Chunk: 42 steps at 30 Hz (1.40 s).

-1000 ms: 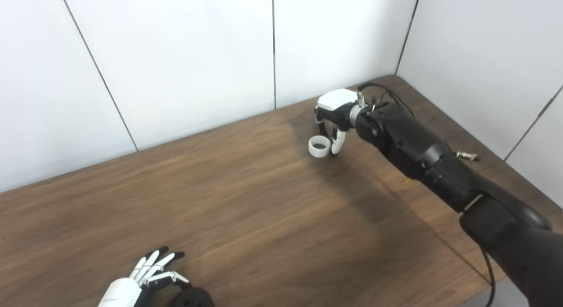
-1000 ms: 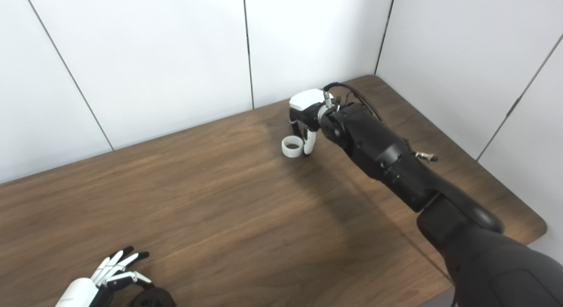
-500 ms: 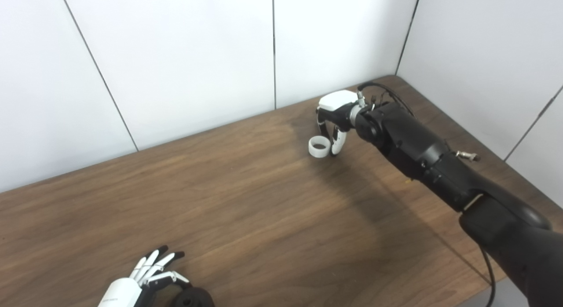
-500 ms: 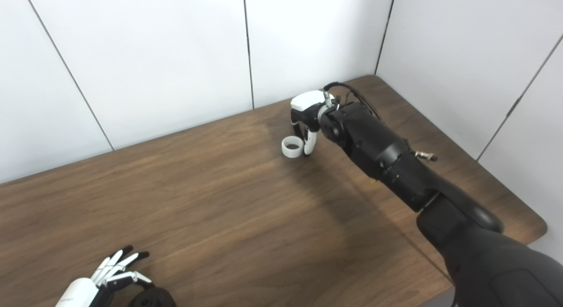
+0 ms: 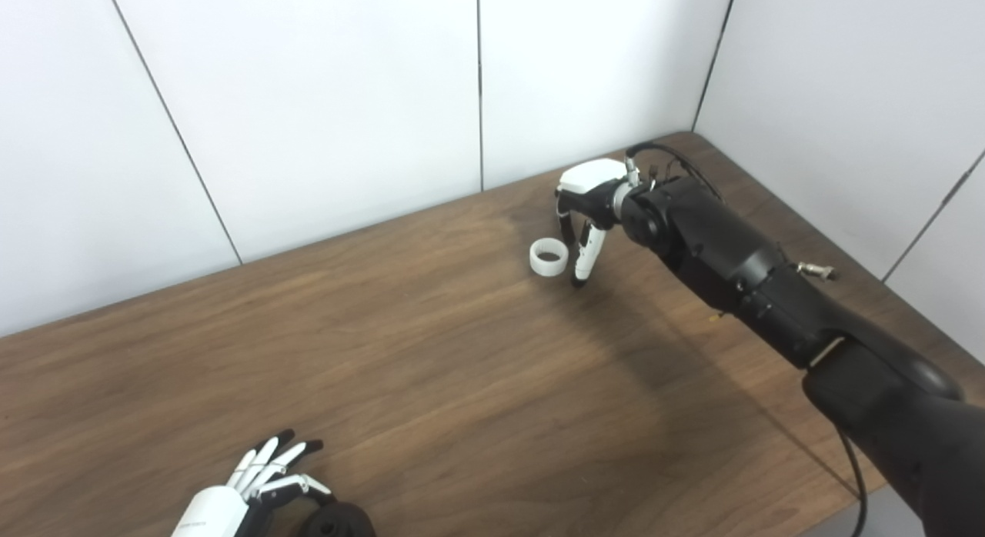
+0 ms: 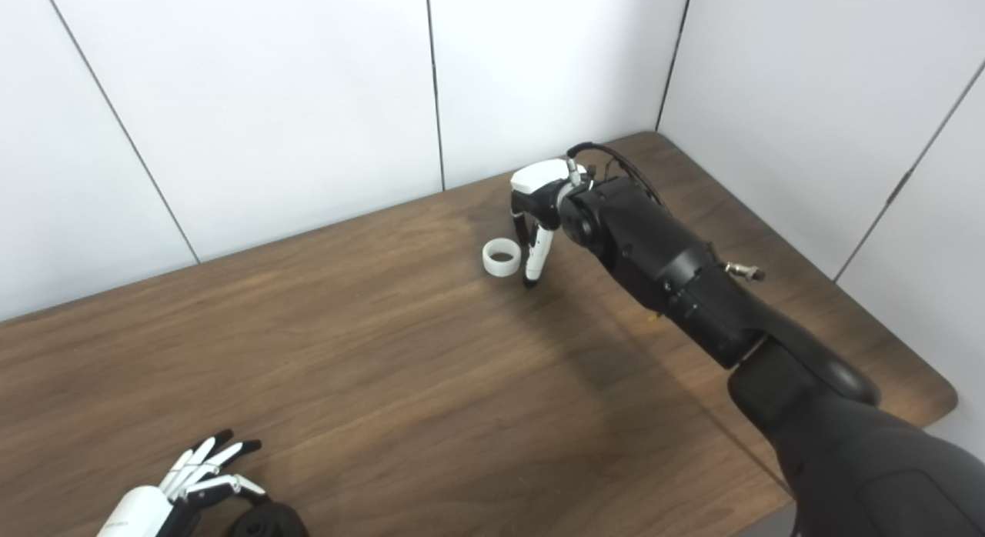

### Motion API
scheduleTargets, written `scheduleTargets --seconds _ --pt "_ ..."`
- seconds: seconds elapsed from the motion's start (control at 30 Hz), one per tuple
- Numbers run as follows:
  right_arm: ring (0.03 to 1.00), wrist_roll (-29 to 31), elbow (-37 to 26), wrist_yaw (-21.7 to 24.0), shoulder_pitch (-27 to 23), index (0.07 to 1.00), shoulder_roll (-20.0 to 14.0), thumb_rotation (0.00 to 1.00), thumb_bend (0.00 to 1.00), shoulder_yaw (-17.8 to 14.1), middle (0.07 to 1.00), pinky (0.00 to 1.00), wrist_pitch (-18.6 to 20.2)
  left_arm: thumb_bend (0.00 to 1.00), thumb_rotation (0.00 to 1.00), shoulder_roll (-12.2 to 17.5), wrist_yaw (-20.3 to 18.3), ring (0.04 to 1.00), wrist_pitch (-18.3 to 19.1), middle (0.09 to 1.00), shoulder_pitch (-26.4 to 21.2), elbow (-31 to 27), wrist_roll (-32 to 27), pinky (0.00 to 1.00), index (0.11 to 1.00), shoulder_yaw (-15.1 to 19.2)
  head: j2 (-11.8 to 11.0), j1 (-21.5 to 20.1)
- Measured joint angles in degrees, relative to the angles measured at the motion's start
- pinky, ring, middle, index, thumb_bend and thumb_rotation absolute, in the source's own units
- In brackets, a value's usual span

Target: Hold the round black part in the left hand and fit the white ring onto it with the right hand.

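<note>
- Two hands are showing at one brown wooden table [image 5: 431, 383], well apart from each other.
- Right hand [image 5: 583, 228] is reaching to the far side of the table, fingers [image 5: 582, 261] pointing down and partly spread; it is holding nothing.
- White ring [image 5: 549, 257] is lying flat on the table just beside those fingers, on their left; whether it is touching them cannot be told.
- The ring's bore is facing straight up, so it has no long axis along the table, and a pinch across the rim looks possible from any side.
- Left hand [image 5: 238, 497] is waiting at the near edge, gripping the round black part at its thumb side, the other fingers fanned apart.
- Round black part [image 5: 338, 520] is held in the left hand, at its right side, cut by the picture's lower edge.
- Nearer hand for the ring: the right, by a wide margin; the coming move likely calls for closing around the ring from the right.
</note>
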Motion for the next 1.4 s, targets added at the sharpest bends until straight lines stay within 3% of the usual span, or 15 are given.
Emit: scheduleTargets --seconds 0.8,1.4 --pt "1.000 1.45 -0.25 1.91 -1.20 0.914 -0.08 0.38 1.00 -0.52 1.000 0.98 0.99 0.52 0.05 -0.37 0.40 0.982 -1.62 0.901 -0.66 1.68 0.00 1.00 0.480 0.06 -1.32 0.09" --pt "1.000 1.65 0.38 1.36 -1.41 0.852 0.20 0.41 0.99 -0.33 0.991 0.96 0.89 0.52 0.05 -0.52 0.45 0.990 -1.62 0.903 -0.64 1.66 0.36 1.00 0.480 0.07 -1.23 0.88"
